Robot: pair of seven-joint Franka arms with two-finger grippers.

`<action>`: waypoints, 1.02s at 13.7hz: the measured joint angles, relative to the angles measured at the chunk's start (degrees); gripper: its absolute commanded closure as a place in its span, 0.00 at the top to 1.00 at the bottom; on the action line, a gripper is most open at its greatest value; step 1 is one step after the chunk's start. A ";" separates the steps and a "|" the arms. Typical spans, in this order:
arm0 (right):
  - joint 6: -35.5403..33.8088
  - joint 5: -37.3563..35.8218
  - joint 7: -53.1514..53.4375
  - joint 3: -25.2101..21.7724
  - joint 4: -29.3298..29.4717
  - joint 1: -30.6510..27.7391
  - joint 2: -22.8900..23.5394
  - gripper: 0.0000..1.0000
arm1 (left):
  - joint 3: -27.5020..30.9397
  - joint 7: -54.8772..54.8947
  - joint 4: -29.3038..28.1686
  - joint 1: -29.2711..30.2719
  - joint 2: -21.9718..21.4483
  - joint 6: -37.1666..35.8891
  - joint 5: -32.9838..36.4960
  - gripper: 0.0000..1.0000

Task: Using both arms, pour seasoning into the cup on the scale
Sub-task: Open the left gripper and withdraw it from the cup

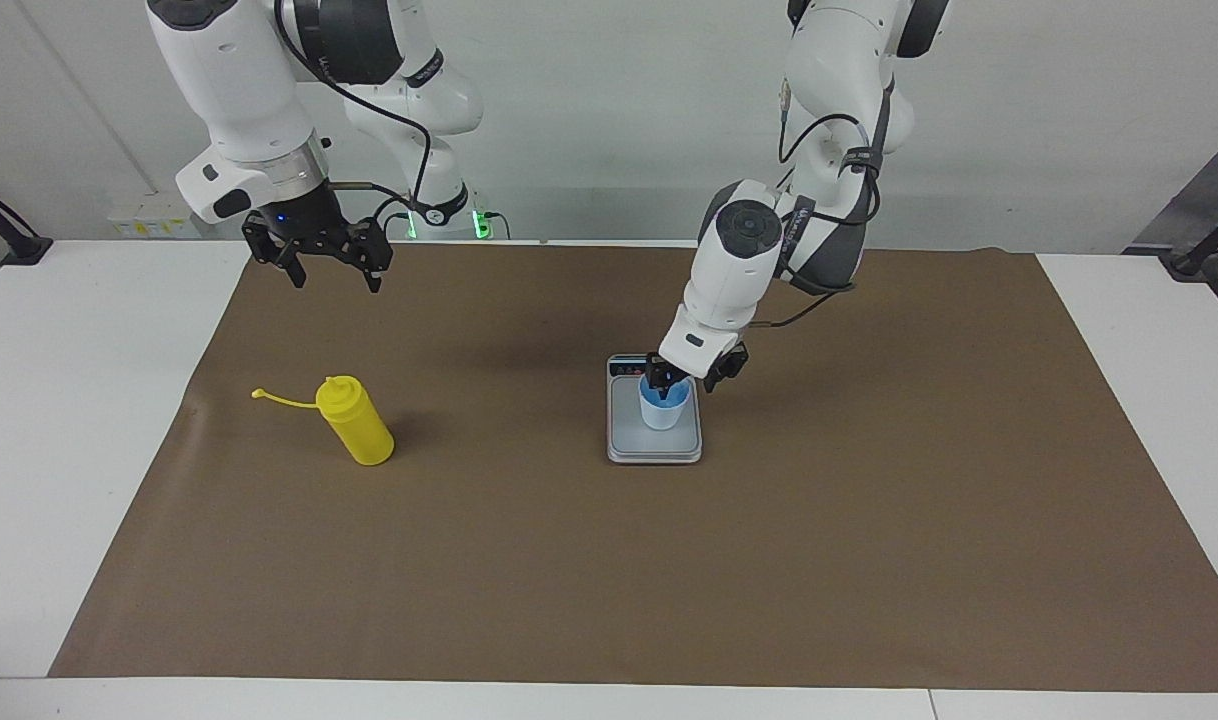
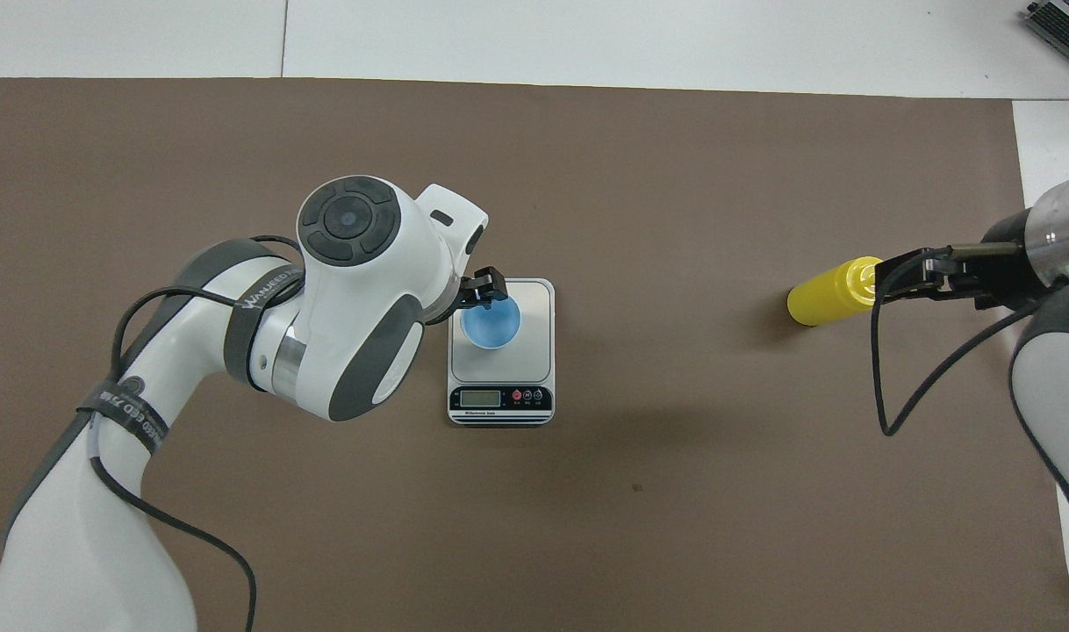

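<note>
The light-blue cup (image 1: 662,408) (image 2: 491,325) stands upright on the grey scale (image 1: 654,445) (image 2: 534,303) in the middle of the brown mat. My left gripper (image 1: 690,377) (image 2: 484,290) hangs open just above the cup, one finger at its rim and the other off to the side; nothing is in its grasp. The yellow seasoning bottle (image 1: 359,425) (image 2: 820,300) stands toward the right arm's end of the table, its cap strap (image 1: 274,399) sticking out. My right gripper (image 1: 332,272) (image 2: 910,277) waits open, raised above the yellow bottle.
The scale's display strip (image 2: 480,398) faces the robots. A brown mat (image 1: 669,580) covers most of the white table (image 1: 59,420). Black stands (image 1: 14,240) (image 1: 1199,250) sit at the table's corners nearest the robots.
</note>
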 measured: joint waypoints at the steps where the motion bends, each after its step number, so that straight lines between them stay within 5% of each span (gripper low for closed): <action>1: 0.03 0.00 0.00 0.00 0.00 0.00 0.00 1.00 | 0.71 0.01 0.20 0.58 -1.23 -0.78 0.34 1.00; 8: 0.08 0.00 -0.26 -0.01 0.00 -0.01 0.00 1.00 | 1.35 7.29 0.76 7.05 -6.11 -6.78 3.22 1.00; 14: 0.92 0.92 -11.44 -0.09 -1.37 -3.38 -0.14 1.00 | 1.51 22.64 0.86 16.06 -10.82 -13.02 3.26 1.00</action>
